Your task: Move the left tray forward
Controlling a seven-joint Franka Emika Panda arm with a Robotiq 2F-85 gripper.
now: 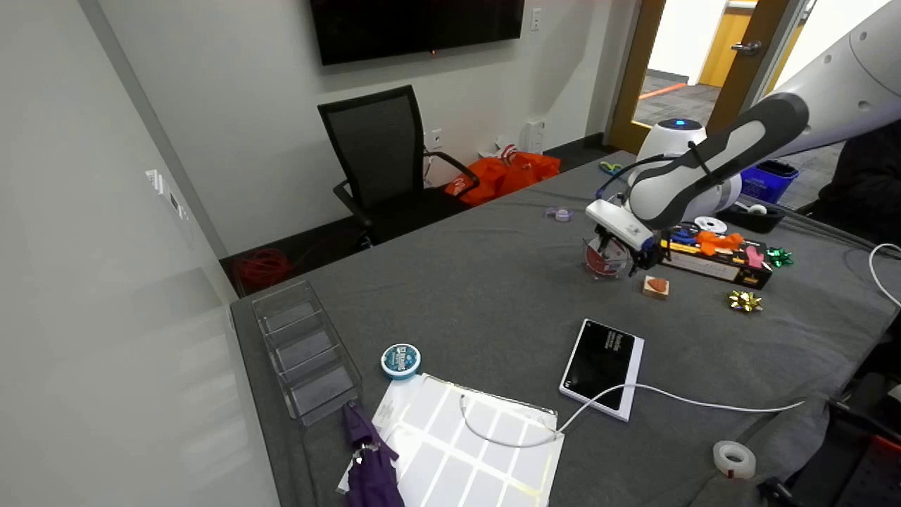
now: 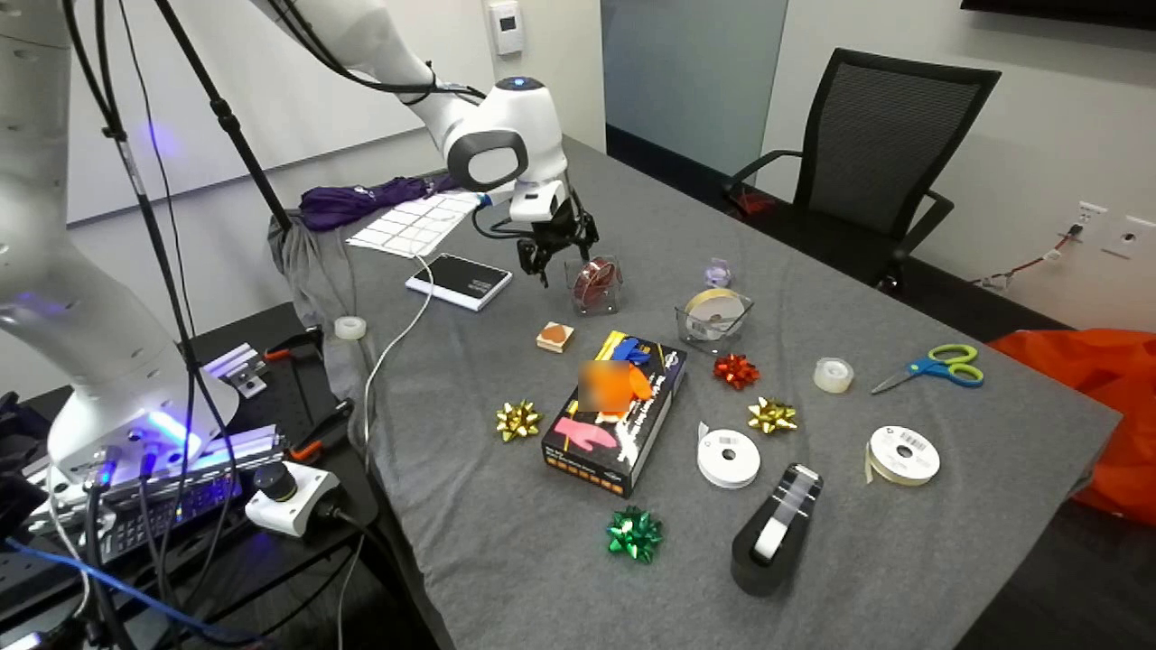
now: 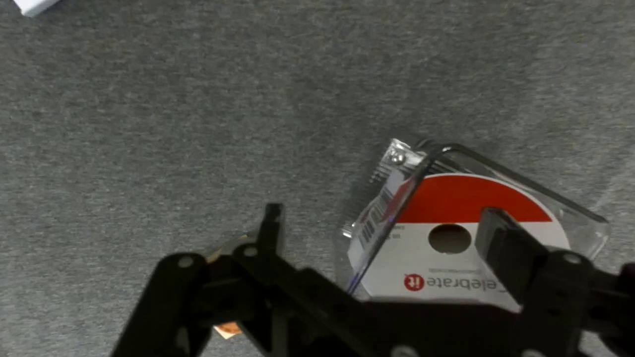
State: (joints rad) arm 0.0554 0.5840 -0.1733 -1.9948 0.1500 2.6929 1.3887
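On the wrist view my tool (image 3: pixel 384 225) is spread, a wall of the clear plastic tray (image 3: pixel 531 183) showing between its tips, nothing clamped. I expect it light, stiff, slick and crackable (the ribbon spool (image 3: pixel 446 267) inside should add some weight), so I'd pinch that wall gently. In an exterior view the tray stands on the grey-draped counter (image 2: pixel 506 506). In an exterior view it sits near the wooden block (image 1: pixel 655 288).

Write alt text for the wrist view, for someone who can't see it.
The robot's open hand at a clear plastic tray that holds a red-and-white ribbon spool marked "Celebrate it", one finger overlapping its face. Gray cloth lies beneath; a tan block is mostly hidden by the hand.
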